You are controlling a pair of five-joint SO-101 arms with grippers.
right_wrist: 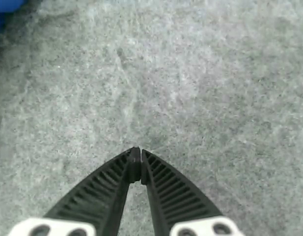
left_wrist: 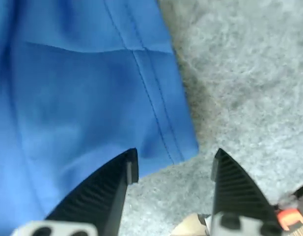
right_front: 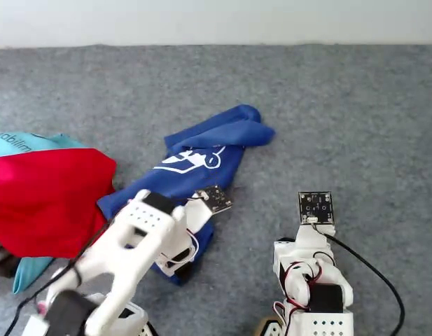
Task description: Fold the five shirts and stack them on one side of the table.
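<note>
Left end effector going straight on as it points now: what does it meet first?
Most likely the hemmed corner of the blue shirt, just ahead of the left end effector; depth is unclear.

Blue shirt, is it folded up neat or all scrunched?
Scrunched. The blue shirt lies bunched and twisted on the grey table, its far end rolled over, edges uneven.

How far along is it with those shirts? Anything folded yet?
Early, it seems. Done: nothing looks neatly folded; a red shirt lies loosely over a teal one at one side of the table. In hand: the left gripper is open over a hem corner of the crumpled blue shirt, not gripping it; the right gripper is shut over bare table. Left: folding the blue shirt and the others, then stacking.
</note>
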